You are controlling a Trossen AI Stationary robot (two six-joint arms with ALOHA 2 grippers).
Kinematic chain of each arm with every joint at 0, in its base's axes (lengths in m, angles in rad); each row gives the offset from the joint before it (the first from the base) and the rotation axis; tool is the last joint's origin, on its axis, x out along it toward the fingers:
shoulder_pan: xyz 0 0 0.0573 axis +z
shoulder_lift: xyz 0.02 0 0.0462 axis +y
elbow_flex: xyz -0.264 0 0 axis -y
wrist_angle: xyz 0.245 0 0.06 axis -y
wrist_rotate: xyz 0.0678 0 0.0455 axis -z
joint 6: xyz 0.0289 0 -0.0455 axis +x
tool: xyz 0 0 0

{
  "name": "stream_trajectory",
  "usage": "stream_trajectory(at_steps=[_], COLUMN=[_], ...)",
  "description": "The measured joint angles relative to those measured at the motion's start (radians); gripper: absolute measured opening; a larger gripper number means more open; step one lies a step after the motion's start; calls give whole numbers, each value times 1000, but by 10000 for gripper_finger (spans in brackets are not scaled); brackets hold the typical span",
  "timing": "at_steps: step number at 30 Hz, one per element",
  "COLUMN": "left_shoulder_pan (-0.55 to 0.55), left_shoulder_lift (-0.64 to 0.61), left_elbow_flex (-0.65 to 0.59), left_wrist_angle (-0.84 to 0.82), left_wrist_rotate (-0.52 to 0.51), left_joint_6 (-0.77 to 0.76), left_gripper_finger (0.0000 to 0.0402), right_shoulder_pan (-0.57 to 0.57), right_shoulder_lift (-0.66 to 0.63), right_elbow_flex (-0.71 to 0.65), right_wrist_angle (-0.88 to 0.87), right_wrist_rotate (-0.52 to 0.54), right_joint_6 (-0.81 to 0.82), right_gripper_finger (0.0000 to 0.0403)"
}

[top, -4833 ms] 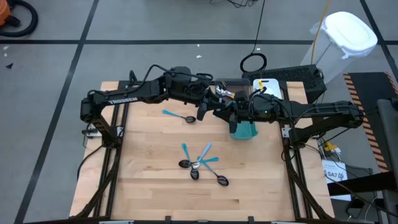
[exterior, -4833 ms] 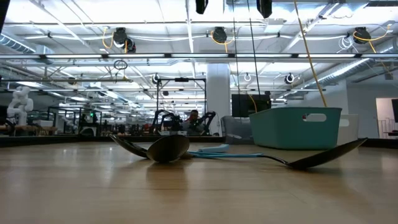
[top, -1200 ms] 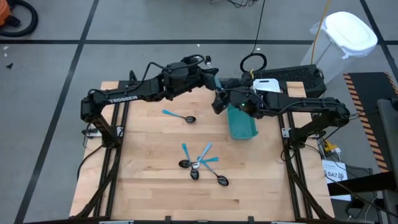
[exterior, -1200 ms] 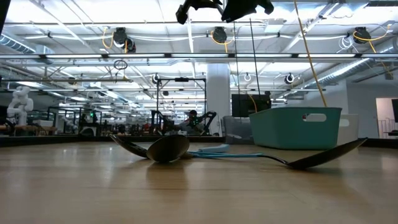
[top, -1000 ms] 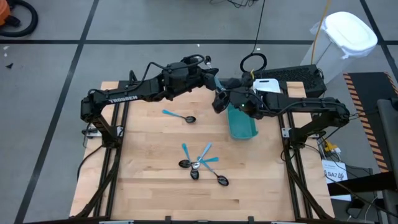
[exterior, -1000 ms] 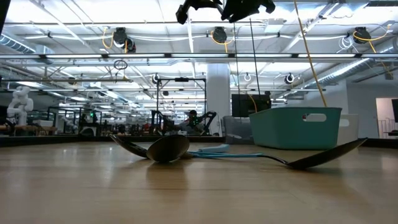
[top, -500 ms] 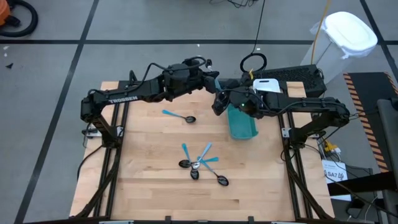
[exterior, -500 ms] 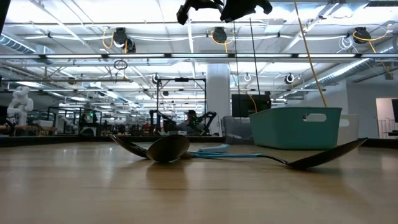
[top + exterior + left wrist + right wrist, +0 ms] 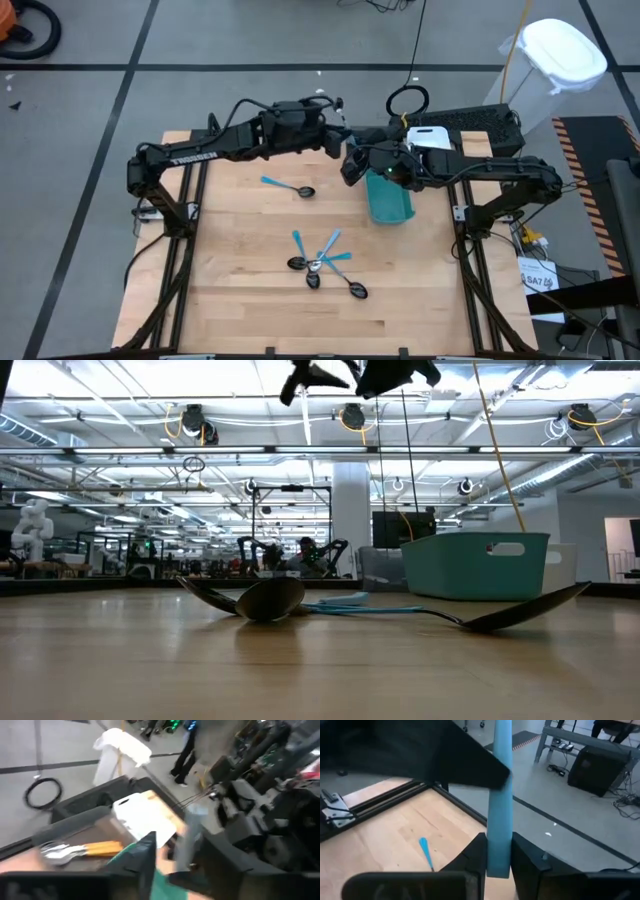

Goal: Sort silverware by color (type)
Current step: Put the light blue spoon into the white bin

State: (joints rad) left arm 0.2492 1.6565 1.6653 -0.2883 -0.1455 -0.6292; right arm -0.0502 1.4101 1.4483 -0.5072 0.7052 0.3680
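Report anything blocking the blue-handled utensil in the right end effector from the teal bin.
Nothing visible does. The right end effector grips the blue-handled utensil at the teal bin's far edge. The left end effector hovers close beside it, not between.

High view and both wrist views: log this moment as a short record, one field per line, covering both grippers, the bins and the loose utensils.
right gripper: above the table's far edge beside the teal bin, shut on a light-blue handle
left gripper: close to the right gripper; fingers not discernible
loose on table: lone blue-handled spoon; cluster of blue-handled spoons nearer the front
orange-handled utensils: lying in a dark bin
white bin: behind the teal bin
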Motion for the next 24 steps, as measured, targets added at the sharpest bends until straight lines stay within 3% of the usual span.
stream_trajectory(at_steps=[6,17,24], left_shoulder_pan=[29,15,5], left_shoulder_lift=[-56,-116,-114], left_elbow_flex=[0,0,0], left_wrist_angle=[-186,-508,-606], left_wrist_rotate=[4,5,5], left_joint_6=[122,383,427], left_gripper_finger=[217,223,223], right_shoulder_pan=[-1,-39,-108], right_shoulder_lift=[-35,-166,-220], right_elbow_flex=[0,1,1], right_wrist_angle=[-33,-335,-617], right_wrist_rotate=[7,79,-9], right_joint_6=[77,332,461], right_gripper_finger=[56,56,56])
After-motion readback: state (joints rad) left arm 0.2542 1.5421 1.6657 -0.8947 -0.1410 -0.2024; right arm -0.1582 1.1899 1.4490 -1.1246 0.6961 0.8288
